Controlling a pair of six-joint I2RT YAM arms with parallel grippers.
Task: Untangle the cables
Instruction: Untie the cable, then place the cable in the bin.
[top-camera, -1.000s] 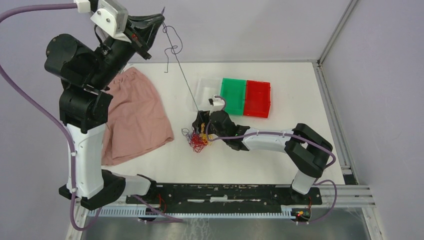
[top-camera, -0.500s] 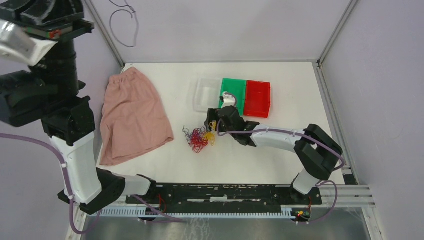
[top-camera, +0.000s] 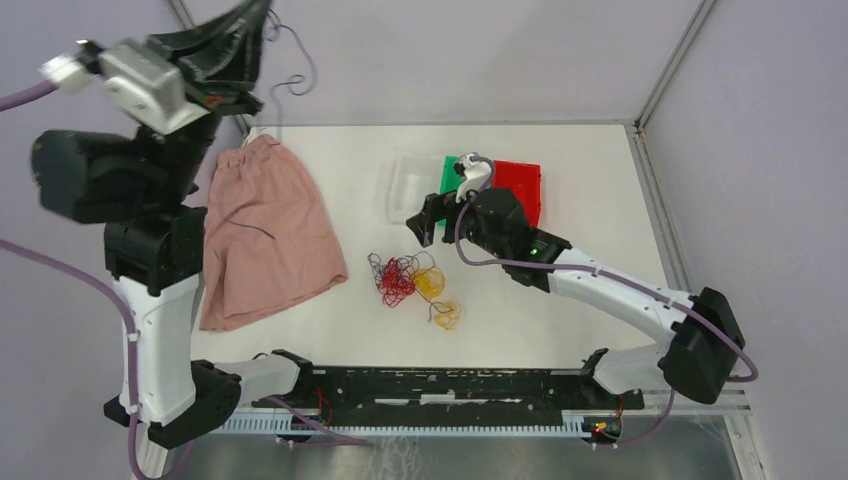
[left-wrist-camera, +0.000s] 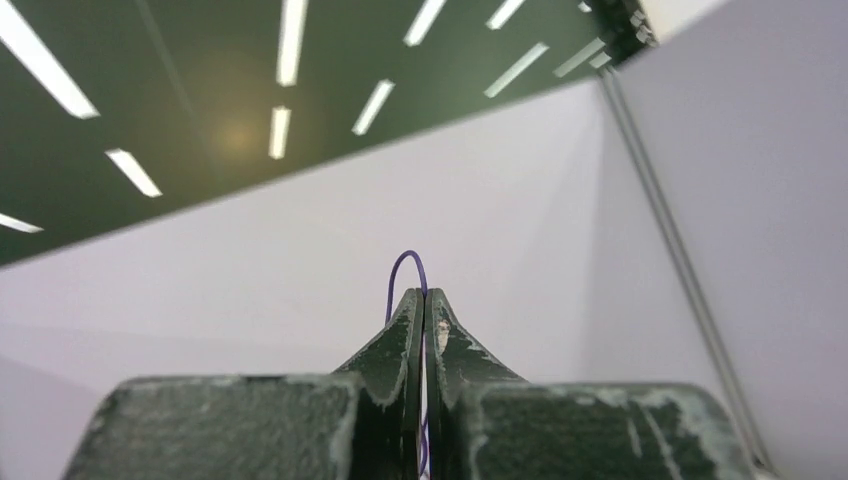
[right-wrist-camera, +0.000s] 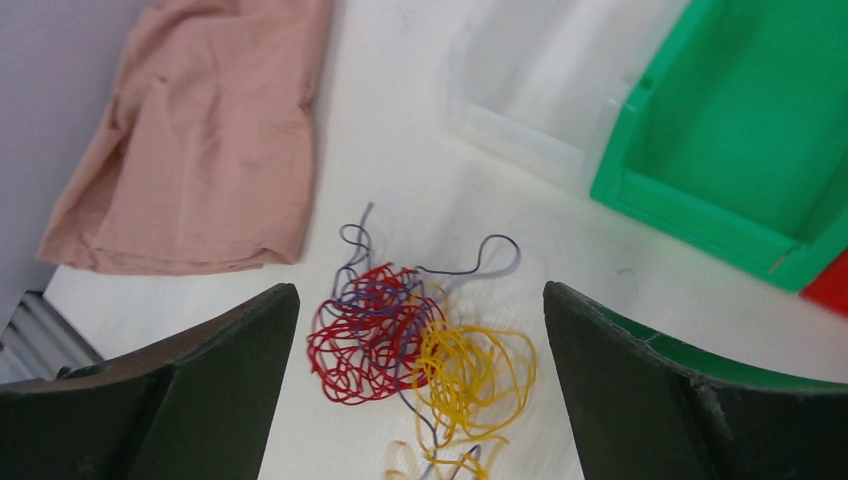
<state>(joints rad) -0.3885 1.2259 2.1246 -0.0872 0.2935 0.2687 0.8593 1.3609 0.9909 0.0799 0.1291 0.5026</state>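
Your left tool (left-wrist-camera: 422, 296) is raised high above the desk (top-camera: 585, 150). Its jaws are pressed together on a single purple cable (left-wrist-camera: 407, 253), which arcs over the tips. In the top view that strand trails down from the tool in loose curls toward the pink cloth (top-camera: 265, 235) lying beneath it.

Your right tool (right-wrist-camera: 415, 300) hovers over the desk with its jaws spread wide and nothing between them. Right under that gap lie the rest of the cables (top-camera: 405, 282). A red knot (right-wrist-camera: 355, 345) sits nearer the left finger, with a yellow coil (right-wrist-camera: 470, 370) touching it nearer the right finger. Dark purple strands thread through both and stray out ahead of the tool.

Farther ahead of this tool you have a clear tray (right-wrist-camera: 520, 70). A green bin (right-wrist-camera: 740, 130) sits ahead and to its right, with a red bin (top-camera: 520, 195) touching the green one's far side. The pink cloth lies ahead and to its left, well apart from the tangle.
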